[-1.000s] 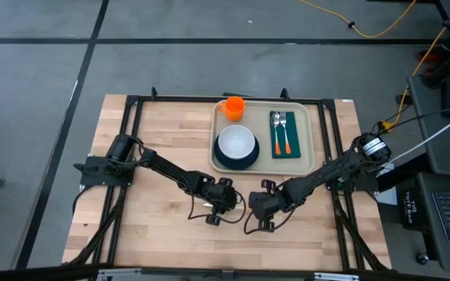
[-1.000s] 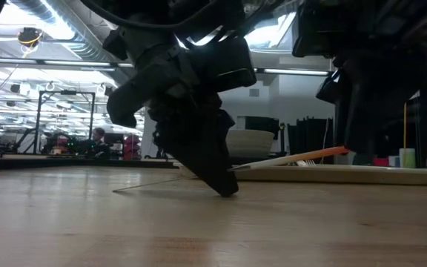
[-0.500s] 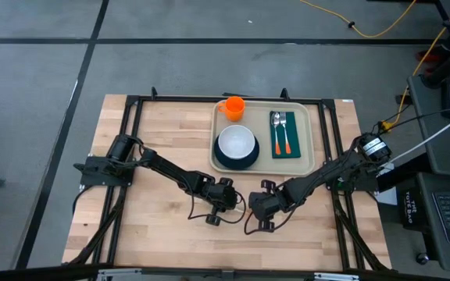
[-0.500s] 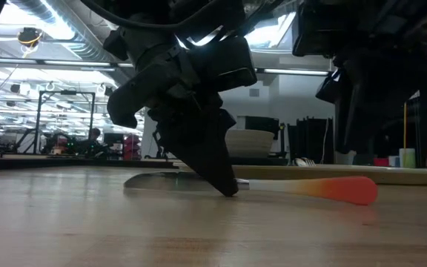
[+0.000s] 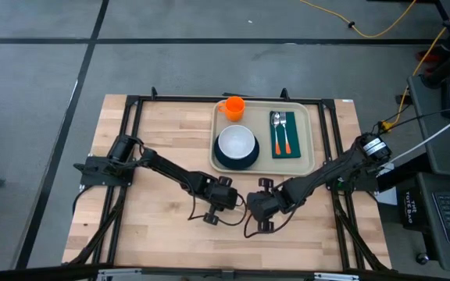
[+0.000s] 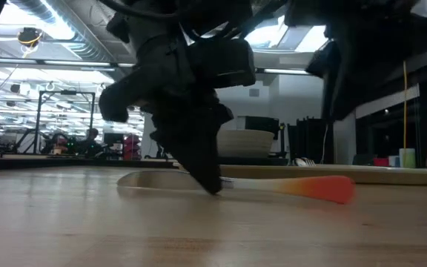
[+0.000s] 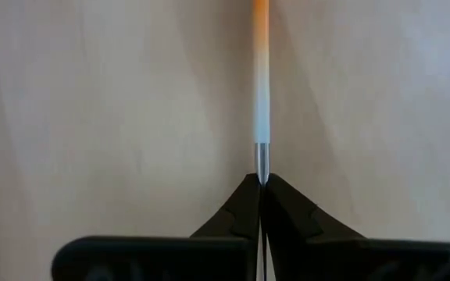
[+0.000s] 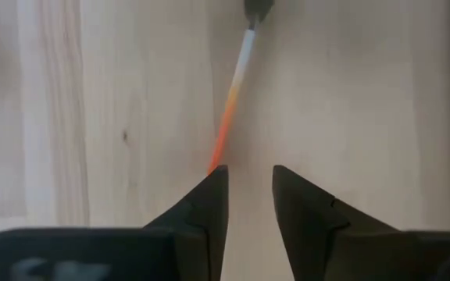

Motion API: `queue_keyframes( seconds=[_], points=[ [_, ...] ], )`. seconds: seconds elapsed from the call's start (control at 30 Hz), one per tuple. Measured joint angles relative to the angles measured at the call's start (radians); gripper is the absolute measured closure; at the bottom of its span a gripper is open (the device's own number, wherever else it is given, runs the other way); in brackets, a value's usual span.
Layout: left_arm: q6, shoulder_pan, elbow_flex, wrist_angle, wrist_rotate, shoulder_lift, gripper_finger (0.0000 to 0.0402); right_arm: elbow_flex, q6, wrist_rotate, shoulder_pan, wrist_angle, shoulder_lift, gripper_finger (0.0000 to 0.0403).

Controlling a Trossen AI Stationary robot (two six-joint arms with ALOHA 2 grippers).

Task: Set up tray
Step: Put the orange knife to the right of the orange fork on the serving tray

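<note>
Tray (image 5: pixel 313 139) crowded; bare table (image 5: pixel 155 133) leftward.

The utensil (image 7: pixel 261 94) runs off the picture's edge, its handle end in view.

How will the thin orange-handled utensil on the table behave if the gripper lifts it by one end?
The utensil looks straight and thin, so probably stiff and light. The left gripper pinches only its metal part, so the long handle may swing or slip. Held on its edge, it seems unlikely to roll.
</note>
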Motion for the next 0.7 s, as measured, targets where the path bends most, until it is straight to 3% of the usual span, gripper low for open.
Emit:
queue_keyframes(
  seconds=[0.27, 0.7],
  points=[
    [0.060, 0.032, 0.090, -0.195, -0.009, 0.002, 0.0399, 0.076, 0.015, 0.161, 0.056, -0.137, 0.000, 0.0297],
    [0.154, 0.071, 0.096, -0.191, 0.039, -0.114, 0.0400, 0.098, 0.047, 0.378, 0.203, -0.157, 0.000, 0.0297]
  ],
)
